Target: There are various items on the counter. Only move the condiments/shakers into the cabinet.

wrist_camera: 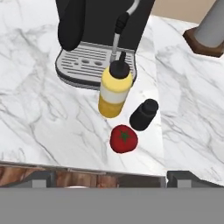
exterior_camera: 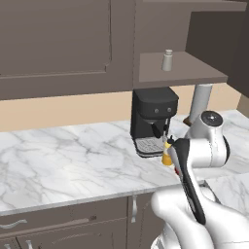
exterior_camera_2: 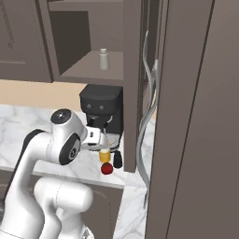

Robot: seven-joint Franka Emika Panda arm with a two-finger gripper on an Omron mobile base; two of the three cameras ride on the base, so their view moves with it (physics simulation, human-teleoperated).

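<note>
- The arm [exterior_camera: 194, 194] was built from smooth, rounded white segments.
- Dark grey round caps were seen on the joints [exterior_camera_2: 60, 116].
- A black strip [exterior_camera: 187, 175] was set along one link.
- Its lower body [exterior_camera_2: 60, 200] was bulky and white.

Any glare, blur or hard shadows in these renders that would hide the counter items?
Hand view: sharp, flat light; yellow squeeze bottle, dark bottle and red fruit read clearly, with only faint shadows on the marble counter. Left base view: no glare, but the arm covers only the right edge of the yellow bottle. Right base view: even light; the cabinet shelf interior is dim.
</note>
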